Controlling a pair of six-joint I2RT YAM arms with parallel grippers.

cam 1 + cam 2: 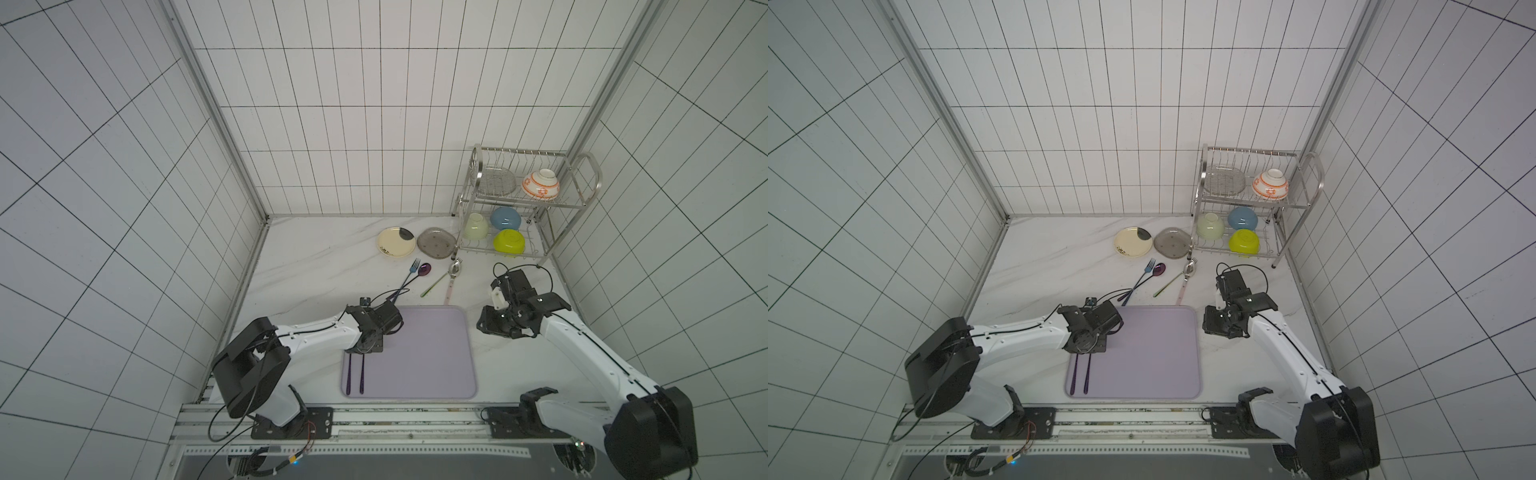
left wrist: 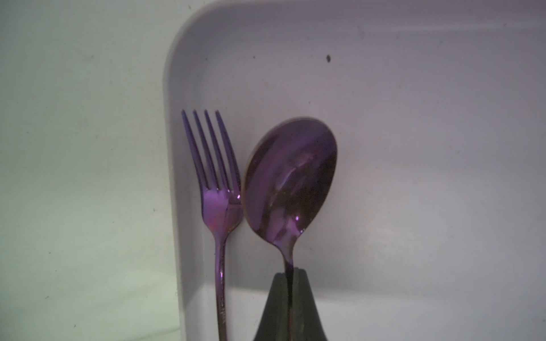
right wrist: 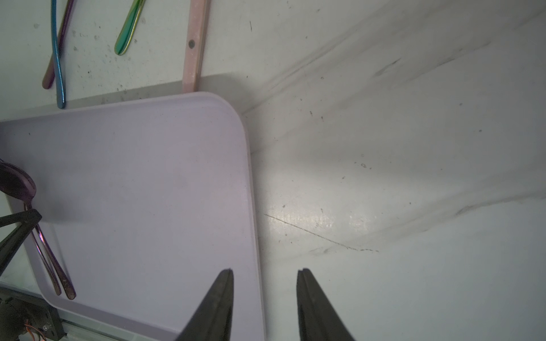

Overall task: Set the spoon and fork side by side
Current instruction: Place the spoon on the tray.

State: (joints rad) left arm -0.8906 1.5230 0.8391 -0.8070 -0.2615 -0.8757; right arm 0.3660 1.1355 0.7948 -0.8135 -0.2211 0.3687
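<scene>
A purple fork (image 2: 220, 203) lies on the lilac tray (image 2: 413, 147) along its left rim. Right beside it is a purple spoon (image 2: 291, 180), its bowl nearly touching the fork's head. My left gripper (image 2: 291, 273) is shut on the spoon's neck. In both top views the two handles, fork (image 1: 348, 376) and spoon (image 1: 362, 376), stick out parallel from under the left gripper (image 1: 365, 348); the heads are hidden there. My right gripper (image 3: 266, 273) stands open and empty above the tray's right rim (image 3: 249, 177), at the tray's far right corner (image 1: 492, 324).
Beyond the tray lie a blue fork (image 1: 413, 268), another purple spoon (image 1: 424, 270), a green-handled spoon (image 1: 434, 284) and a pink-handled utensil (image 1: 449, 291). Two plates (image 1: 396, 242) (image 1: 436, 242) sit further back. A metal dish rack (image 1: 552, 232) with bowls stands at the back right.
</scene>
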